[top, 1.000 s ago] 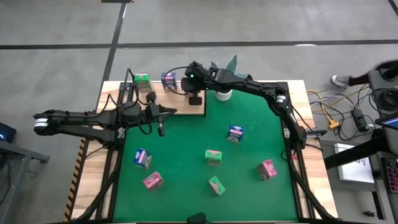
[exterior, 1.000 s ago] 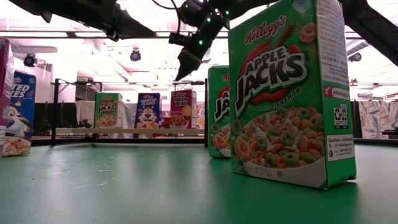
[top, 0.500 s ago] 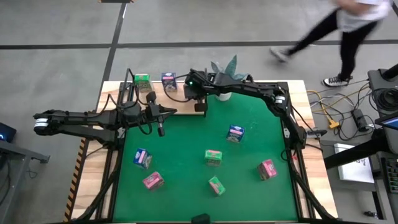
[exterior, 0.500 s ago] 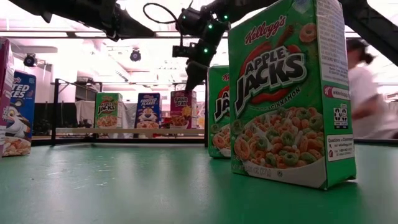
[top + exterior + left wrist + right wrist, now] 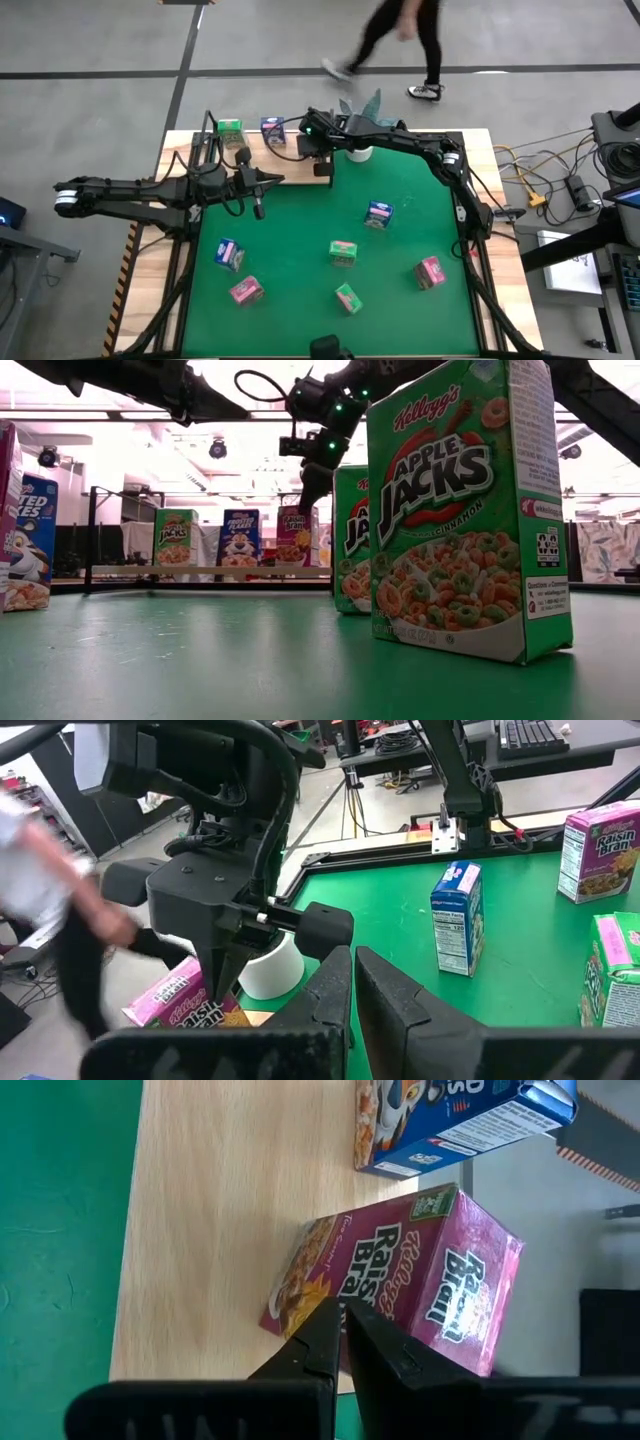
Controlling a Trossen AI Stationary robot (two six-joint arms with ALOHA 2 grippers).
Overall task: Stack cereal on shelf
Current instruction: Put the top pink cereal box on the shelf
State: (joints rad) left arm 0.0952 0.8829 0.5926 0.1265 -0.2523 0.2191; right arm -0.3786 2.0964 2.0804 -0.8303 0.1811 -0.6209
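Note:
The shelf (image 5: 290, 165) is a light-wood board at the table's far left. Green cereal (image 5: 228, 128), blue cereal (image 5: 271, 128) and pink cereal (image 5: 400, 1280) stand on it. My right gripper (image 5: 345, 1318) is shut and points steeply down over the pink carton's top (image 5: 297, 510). The arm hides that carton in the high view. Several more cartons stand on the green table: blue (image 5: 379, 214), green (image 5: 343, 253) and pink (image 5: 430, 271). My left gripper (image 5: 352, 970) is shut on nothing and hangs level beside the shelf's near edge. My right gripper comes at the pink carton from above, slanting in from the table's right, with its shut fingertips (image 5: 222, 988) at the carton's upper front edge (image 5: 330, 1285). Whether they touch the carton I cannot tell. The carton stands on the board.
A white plant pot (image 5: 360, 152) stands right of the shelf, under my right arm. More cartons stand at the near left: blue (image 5: 229, 254) and pink (image 5: 348, 297). A person (image 5: 400, 40) walks on the floor beyond the table's far edge.
My right gripper has sunk toward the pink carton, shifted slightly toward the table's near edge and tipped further down; it stays shut. Beyond the table a person has walked from right to left.

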